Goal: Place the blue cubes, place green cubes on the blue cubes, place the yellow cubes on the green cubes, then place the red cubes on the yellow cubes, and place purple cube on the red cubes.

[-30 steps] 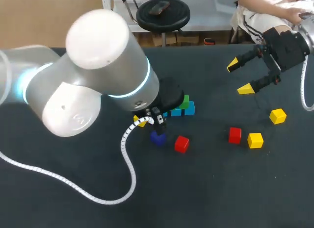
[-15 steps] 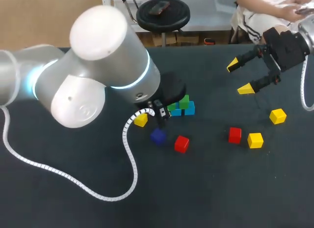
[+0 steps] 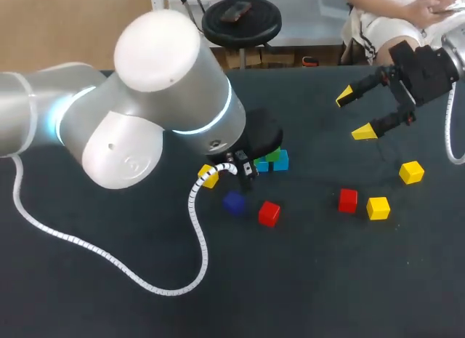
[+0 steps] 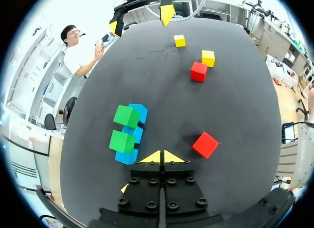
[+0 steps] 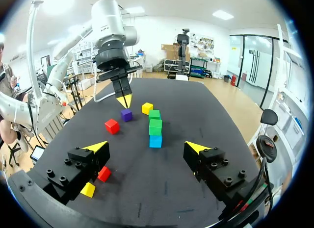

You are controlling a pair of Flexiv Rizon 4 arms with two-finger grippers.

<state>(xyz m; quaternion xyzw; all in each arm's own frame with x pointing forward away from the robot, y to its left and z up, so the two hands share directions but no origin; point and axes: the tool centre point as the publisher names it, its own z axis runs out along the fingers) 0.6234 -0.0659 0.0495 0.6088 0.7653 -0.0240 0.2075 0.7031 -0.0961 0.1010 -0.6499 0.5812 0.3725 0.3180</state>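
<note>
Left claw is clenched on nothing, right claw hangs wide open, and the small yellow cube on the dark bench near the left one looks light, rigid, maybe slick, so pinch two opposite flat faces.

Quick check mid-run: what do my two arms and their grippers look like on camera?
The left arm is rounded silver-grey with a glowing cyan ring and a white coiled cable. The left gripper and right gripper are black bolted blocks with yellow wedge tips.
</note>
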